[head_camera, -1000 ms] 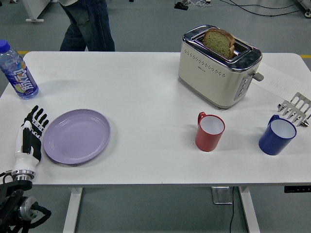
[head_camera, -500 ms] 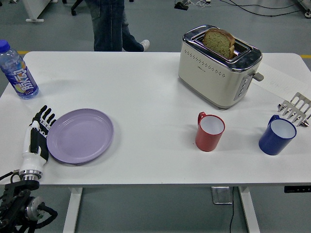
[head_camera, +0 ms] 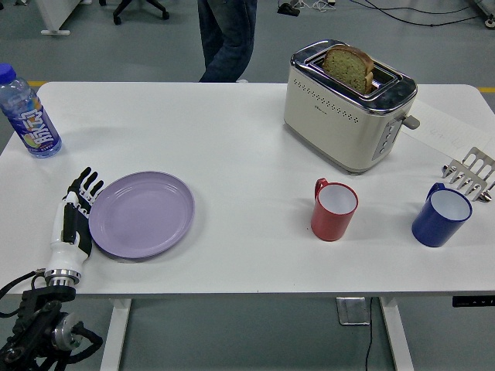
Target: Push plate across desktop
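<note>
Left robot hand [head_camera: 75, 219], fingers extended flat and holding nothing, presses edge-on against the left rim of the round lilac plate [head_camera: 142, 214]. Plate sits near the front-left of the white counter [head_camera: 232, 147].

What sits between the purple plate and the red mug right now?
Nothing: in the head view, only bare white table lies between the purple plate and the red mug.

The left hand [head_camera: 73, 220] is white-backed with black jointed fingers, a silver wrist ring and black cables.
</note>
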### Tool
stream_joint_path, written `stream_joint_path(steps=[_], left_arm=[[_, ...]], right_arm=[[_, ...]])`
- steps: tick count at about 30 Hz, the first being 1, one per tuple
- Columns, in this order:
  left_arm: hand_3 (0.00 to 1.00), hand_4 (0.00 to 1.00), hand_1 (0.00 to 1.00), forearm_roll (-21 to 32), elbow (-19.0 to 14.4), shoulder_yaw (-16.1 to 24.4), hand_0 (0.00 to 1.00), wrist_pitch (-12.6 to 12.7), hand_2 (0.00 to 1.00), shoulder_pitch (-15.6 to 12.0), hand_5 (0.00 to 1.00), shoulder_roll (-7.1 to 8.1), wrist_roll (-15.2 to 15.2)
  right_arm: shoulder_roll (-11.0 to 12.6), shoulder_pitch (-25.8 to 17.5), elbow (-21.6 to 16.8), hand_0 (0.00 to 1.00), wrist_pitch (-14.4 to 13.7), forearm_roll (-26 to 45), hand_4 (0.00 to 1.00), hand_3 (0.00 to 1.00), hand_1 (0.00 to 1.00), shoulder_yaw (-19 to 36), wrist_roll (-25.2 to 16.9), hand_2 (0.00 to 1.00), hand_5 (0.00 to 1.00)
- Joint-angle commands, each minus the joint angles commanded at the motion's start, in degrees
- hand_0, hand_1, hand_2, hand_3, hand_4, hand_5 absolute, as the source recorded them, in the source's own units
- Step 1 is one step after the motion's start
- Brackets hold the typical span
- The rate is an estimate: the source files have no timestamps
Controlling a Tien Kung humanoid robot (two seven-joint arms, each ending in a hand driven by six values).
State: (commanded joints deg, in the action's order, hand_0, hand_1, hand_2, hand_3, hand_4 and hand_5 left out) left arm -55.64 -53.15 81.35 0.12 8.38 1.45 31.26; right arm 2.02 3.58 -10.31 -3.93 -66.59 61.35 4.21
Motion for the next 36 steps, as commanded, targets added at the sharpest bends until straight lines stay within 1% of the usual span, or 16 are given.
stream_joint_path(steps=[8, 26, 32, 34, 36], left_arm=[[0.895, 0.488, 0.889, 0.36, -0.83, -1.54, 0.859, 0.11, 0.917, 0.1, 0.998, -0.25, 0.09], [0.897, 0.481, 0.888, 0.75, -0.54, -4.34, 0.857, 0.12, 0.915, 1.28, 0.998, -1.45, 0.01], [0.898, 0.479, 0.887, 1.07, -0.76, -5.08, 0.855, 0.2, 0.915, 1.59, 0.998, -1.45, 0.1], [0.898, 0.479, 0.887, 1.3, -0.73, -5.69, 0.855, 0.24, 0.915, 1.89, 0.998, -1.45, 0.1], [0.898, 0.477, 0.886, 1.65, -0.96, -7.27, 0.854, 0.26, 0.913, 2.18, 0.998, -1.14, 0.11]], right_arm=[[-0.02, 0.06, 0.0, 0.603, 0.04, 0.01, 0.135, 0.612, 0.546, -0.12, 0.04, 0.646, 0.346], [0.03, 0.04, 0.0, 0.601, 0.13, 0.03, 0.135, 0.612, 0.546, -0.3, -0.01, 0.647, 0.345], [0.06, 0.1, 0.0, 0.602, 0.15, 0.17, 0.136, 0.612, 0.546, -0.47, -0.05, 0.648, 0.345], [0.15, 0.15, 0.0, 0.602, 0.18, 0.19, 0.136, 0.612, 0.546, -0.55, -0.09, 0.648, 0.345], [0.24, 0.19, 0.0, 0.602, 0.17, 0.3, 0.137, 0.613, 0.546, -0.64, -0.14, 0.648, 0.344]])
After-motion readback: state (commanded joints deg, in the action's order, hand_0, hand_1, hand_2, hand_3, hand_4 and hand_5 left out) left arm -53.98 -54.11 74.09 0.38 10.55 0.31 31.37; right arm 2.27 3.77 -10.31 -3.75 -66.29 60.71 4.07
